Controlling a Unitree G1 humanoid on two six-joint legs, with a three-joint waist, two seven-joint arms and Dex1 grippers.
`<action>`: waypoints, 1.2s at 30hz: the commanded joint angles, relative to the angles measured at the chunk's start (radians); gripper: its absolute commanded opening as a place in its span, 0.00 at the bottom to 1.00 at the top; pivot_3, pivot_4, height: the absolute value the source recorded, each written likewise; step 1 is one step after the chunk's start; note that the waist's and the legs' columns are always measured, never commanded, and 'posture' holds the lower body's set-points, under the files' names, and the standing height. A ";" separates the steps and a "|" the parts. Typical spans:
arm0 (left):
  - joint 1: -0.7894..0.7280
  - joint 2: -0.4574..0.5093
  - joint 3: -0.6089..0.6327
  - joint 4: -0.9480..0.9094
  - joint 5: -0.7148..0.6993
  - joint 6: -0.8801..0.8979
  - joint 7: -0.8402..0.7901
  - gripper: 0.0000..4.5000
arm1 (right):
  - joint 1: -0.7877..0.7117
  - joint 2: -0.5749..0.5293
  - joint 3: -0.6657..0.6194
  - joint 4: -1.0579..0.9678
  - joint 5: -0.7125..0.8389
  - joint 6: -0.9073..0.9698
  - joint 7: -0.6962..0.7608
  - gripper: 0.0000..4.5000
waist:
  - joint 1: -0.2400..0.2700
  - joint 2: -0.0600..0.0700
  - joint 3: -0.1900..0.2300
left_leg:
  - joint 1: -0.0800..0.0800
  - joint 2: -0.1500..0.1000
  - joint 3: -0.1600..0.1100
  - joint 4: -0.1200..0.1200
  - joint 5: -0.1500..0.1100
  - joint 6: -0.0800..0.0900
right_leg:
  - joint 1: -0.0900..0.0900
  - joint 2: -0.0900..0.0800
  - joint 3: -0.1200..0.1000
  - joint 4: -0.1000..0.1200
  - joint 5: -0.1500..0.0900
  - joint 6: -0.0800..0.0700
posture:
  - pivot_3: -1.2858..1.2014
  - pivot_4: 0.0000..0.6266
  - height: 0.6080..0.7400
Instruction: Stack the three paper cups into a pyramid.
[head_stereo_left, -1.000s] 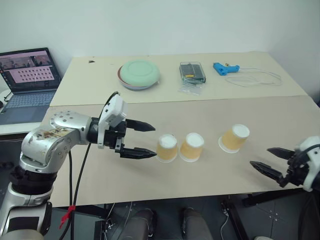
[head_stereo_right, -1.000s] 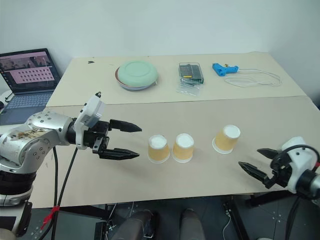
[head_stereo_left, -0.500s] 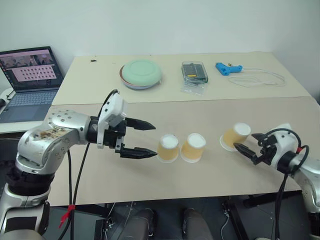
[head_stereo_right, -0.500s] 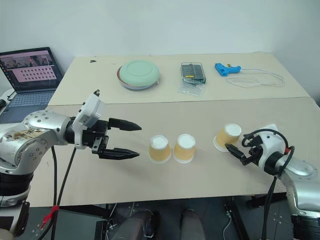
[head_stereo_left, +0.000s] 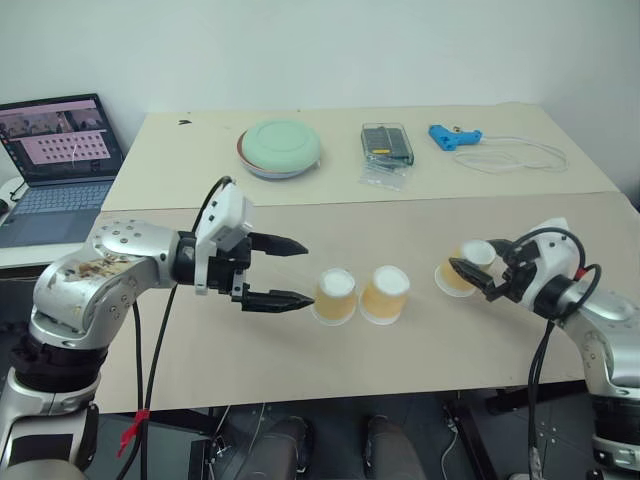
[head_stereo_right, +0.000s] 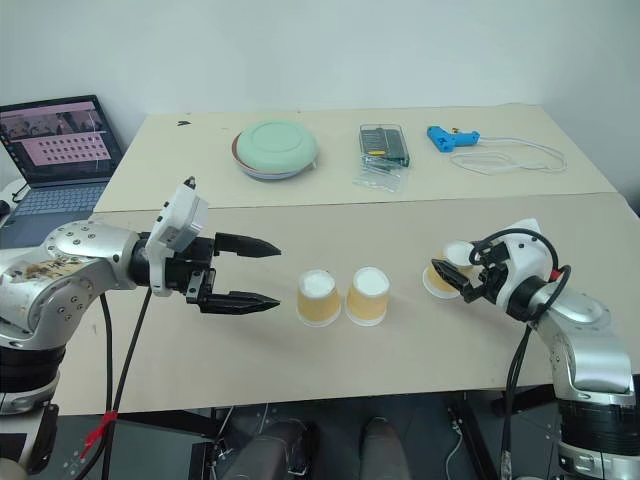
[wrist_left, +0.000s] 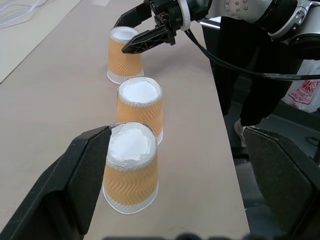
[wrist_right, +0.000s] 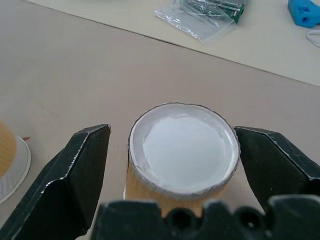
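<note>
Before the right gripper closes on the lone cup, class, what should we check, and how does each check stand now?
1. Right gripper open: ok.
2. Lone cup between its fingers: ok.
3. Lone cup upside down, standing on its rim: ok.
4. Base pair, middle cup and left cup, side by side: ok.
5. Left gripper open, clear of the left cup: ok.
6. Base pair actually touching: cannot tell.
</note>
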 joint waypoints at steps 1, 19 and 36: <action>-0.007 0.008 0.023 -0.027 -0.011 -0.010 0.007 0.99 | -0.022 0.006 -0.005 0.022 -0.005 -0.015 -0.015 1.00 | 0.000 0.000 0.000 | 0.000 0.000 0.000 0.000 0.000 0.000 | 0.000 0.000 0.000 0.000 0.000 0.000 | 0.52 0.24 0.95; -0.009 0.004 0.010 -0.023 -0.005 -0.016 0.015 1.00 | -0.063 0.003 -0.039 -0.030 0.098 0.019 0.018 0.59 | -0.003 0.000 0.000 | 0.000 0.000 0.000 0.000 0.000 0.000 | 0.000 0.000 0.000 0.000 0.001 -0.001 | 0.52 0.24 0.95; 0.010 0.005 0.007 -0.029 0.005 -0.025 0.016 1.00 | -0.549 -0.232 0.159 -0.108 0.398 0.220 0.526 0.59 | -0.006 0.002 0.002 | -0.003 0.000 0.000 0.000 -0.001 0.001 | -0.001 -0.001 -0.001 -0.002 0.000 0.000 | 0.52 0.24 0.95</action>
